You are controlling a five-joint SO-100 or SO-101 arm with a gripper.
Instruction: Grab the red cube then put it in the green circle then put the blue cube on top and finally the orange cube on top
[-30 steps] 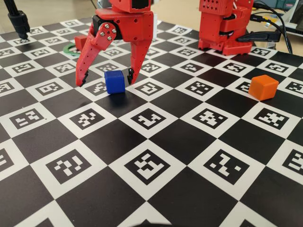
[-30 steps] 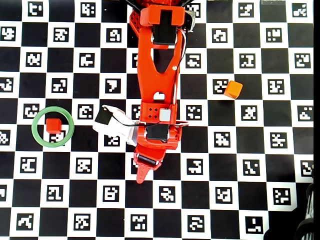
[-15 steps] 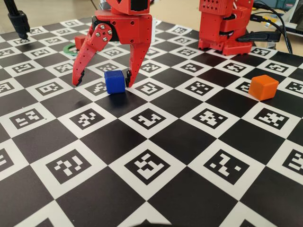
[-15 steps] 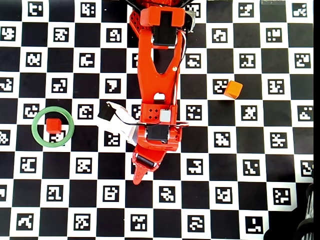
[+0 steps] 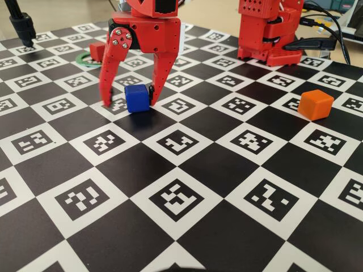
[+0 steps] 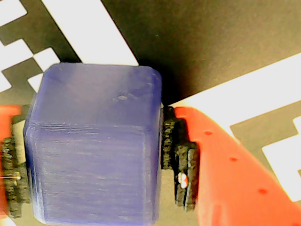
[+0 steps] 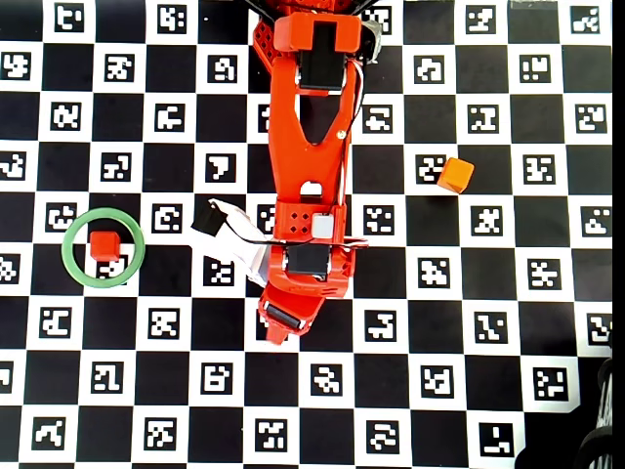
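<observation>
In the fixed view the gripper (image 5: 127, 98) stands around the blue cube (image 5: 137, 97) on the board (image 5: 187, 170), one finger blurry, so maybe not squeezing. In the wrist view black pads (image 6: 181, 162) sit against both sides. In the overhead view the red cube (image 7: 104, 244) sits inside the green circle (image 7: 68, 256), the orange cube (image 7: 455, 175) far off.

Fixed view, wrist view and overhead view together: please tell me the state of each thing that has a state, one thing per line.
Red cube: resting inside the green circle.
Blue cube: on the board, between the fingers, not lifted.
Orange cube: alone on the board, untouched.
Gripper: lowered around the blue cube; one finger blurred, full grip not certain.
</observation>
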